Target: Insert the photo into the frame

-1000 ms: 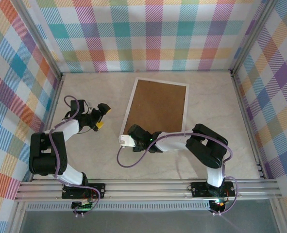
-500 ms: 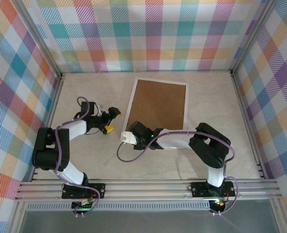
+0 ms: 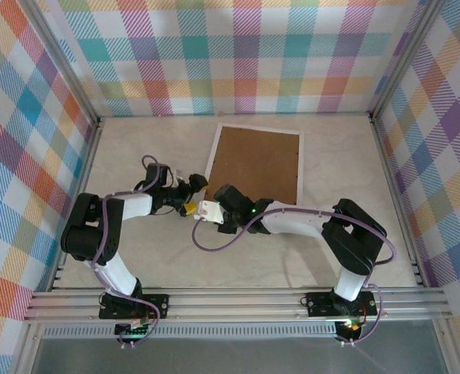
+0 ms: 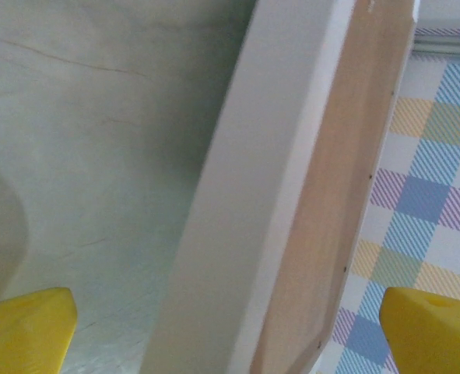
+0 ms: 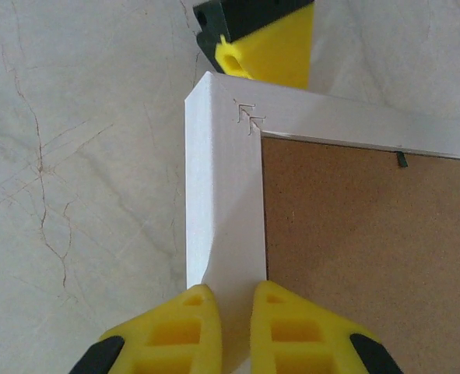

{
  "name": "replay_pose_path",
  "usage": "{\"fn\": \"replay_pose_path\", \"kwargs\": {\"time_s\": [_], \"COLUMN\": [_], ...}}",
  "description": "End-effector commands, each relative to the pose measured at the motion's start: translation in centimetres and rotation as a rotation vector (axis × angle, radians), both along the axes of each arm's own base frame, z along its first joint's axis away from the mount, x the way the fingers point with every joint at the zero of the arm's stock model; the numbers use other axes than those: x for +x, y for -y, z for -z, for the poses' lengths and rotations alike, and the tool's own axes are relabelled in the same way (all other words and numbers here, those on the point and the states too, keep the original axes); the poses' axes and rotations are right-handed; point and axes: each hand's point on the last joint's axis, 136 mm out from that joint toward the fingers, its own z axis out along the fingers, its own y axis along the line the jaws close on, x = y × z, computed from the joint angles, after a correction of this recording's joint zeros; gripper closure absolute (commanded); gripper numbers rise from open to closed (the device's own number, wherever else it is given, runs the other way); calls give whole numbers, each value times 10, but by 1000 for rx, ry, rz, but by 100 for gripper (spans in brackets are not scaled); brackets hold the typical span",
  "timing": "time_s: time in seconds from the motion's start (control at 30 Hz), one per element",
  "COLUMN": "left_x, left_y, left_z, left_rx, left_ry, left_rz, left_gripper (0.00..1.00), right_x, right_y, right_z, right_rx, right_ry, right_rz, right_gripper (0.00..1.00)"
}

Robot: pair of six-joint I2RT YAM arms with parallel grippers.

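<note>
The frame (image 3: 254, 131) lies back-up on the table, its brown board (image 3: 257, 165) facing up. My right gripper (image 3: 207, 206) is shut on the white border (image 5: 223, 234) beside the near-left corner, one yellow finger on each side of it. My left gripper (image 3: 195, 195) stands wide open at that same corner. In the left wrist view the frame's white edge (image 4: 245, 234) runs between the two far-apart fingertips (image 4: 27, 327). One left finger (image 5: 270, 48) shows just beyond the corner in the right wrist view. The photo is out of view.
The pale marble-patterned table (image 3: 144, 148) is walled by checked panels on three sides. Metal rails (image 3: 237, 302) with both arm bases run along the near edge. A purple cable (image 3: 206, 248) loops on the table below the right wrist.
My left gripper has swung right across the table to the frame's near-left corner, still open. The right gripper and that corner have shifted slightly toward the back.
</note>
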Motion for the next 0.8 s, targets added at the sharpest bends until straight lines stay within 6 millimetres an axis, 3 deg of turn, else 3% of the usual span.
{"fn": "replay_pose_path", "kwargs": {"time_s": [0.0, 0.23, 0.6, 0.67, 0.77], "left_x": [10, 16, 12, 12, 13], "left_y": [20, 34, 37, 37, 34], "left_z": [-12, -16, -8, -6, -6], "left_rx": [-79, -128, -155, -155, -141], "left_ry": [29, 63, 62, 56, 57], "left_rz": [25, 52, 70, 70, 59], "left_gripper": [0, 0, 0, 0, 0], "right_x": [5, 7, 12, 8, -2], "right_y": [-10, -9, 0, 0, 0], "right_z": [-28, -27, -19, -17, -10], "right_rx": [96, 105, 116, 109, 99], "right_ry": [28, 30, 5, -17, -69], "right_rz": [10, 19, 68, 59, 31], "right_gripper": [100, 100, 99, 89, 53]}}
